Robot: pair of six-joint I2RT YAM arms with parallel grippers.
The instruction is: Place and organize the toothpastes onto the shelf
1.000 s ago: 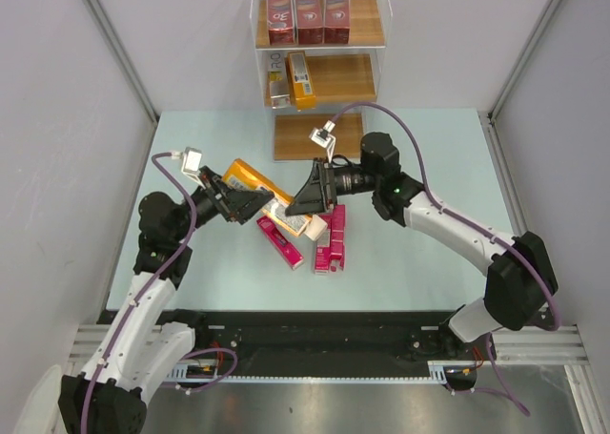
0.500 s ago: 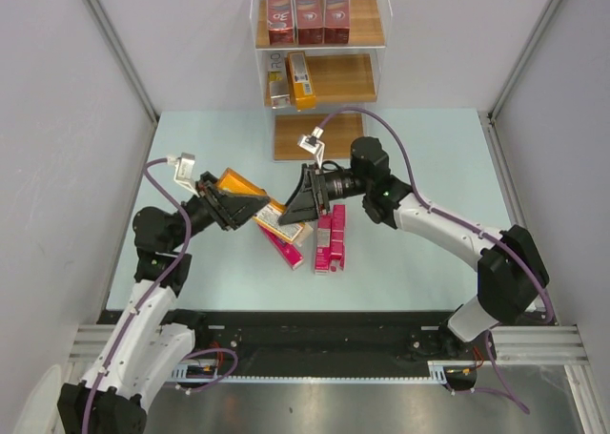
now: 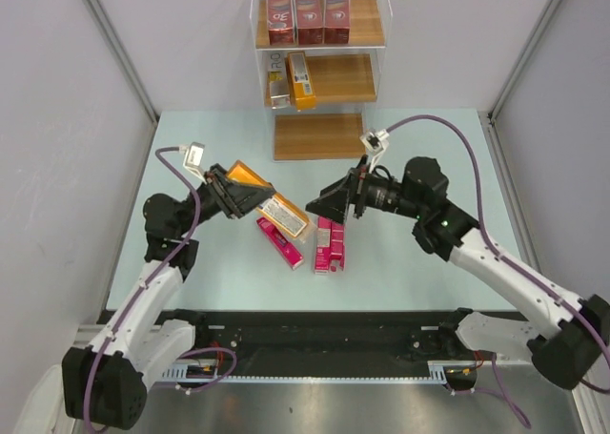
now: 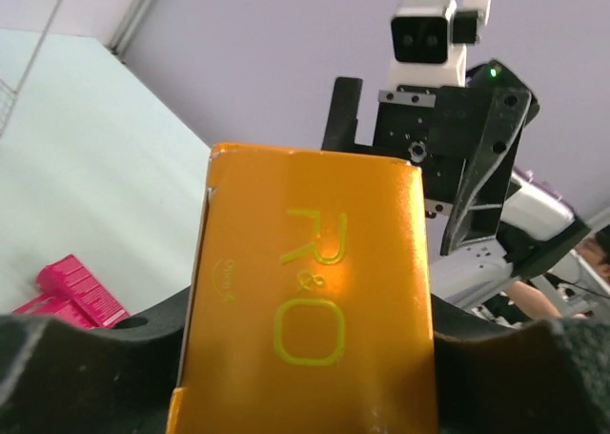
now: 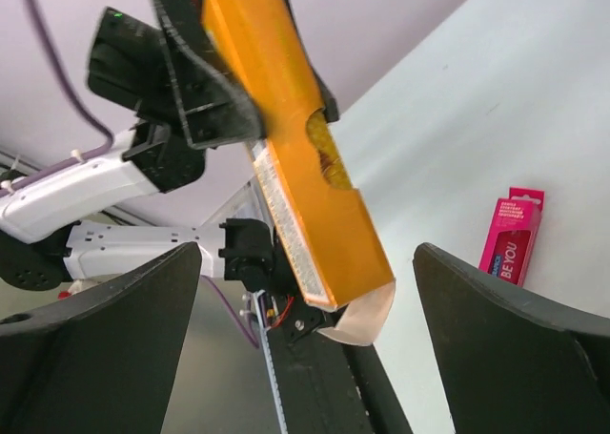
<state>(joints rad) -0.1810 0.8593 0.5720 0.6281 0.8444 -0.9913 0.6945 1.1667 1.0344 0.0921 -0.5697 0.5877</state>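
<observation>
My left gripper [image 3: 244,200] is shut on one end of an orange-yellow toothpaste carton [image 3: 276,210], held tilted above the table. The left wrist view shows that carton [image 4: 310,300] wedged between the dark fingers [image 4: 67,367]. My right gripper [image 3: 322,203] is open, just right of the carton's free end and apart from it. In the right wrist view the carton [image 5: 305,176] hangs between my wide-spread fingers [image 5: 519,348] with its end flap loose. Slim pink cartons [image 3: 279,243] [image 3: 330,244] lie on the table below. The shelf [image 3: 319,135] stands at the back. Three dark red cartons [image 3: 308,11] stand on its top tier, and an orange one [image 3: 302,79] lies on its middle tier.
A pale carton [image 3: 278,86] lies beside the orange one on the middle tier. The bottom wooden board of the shelf is bare. Grey walls close in the pale green table [image 3: 419,157] on the left, right and back.
The right gripper opened, let go of the orange carton and drew back to the right. The left gripper closed on the carton's other end and now holds it alone.
</observation>
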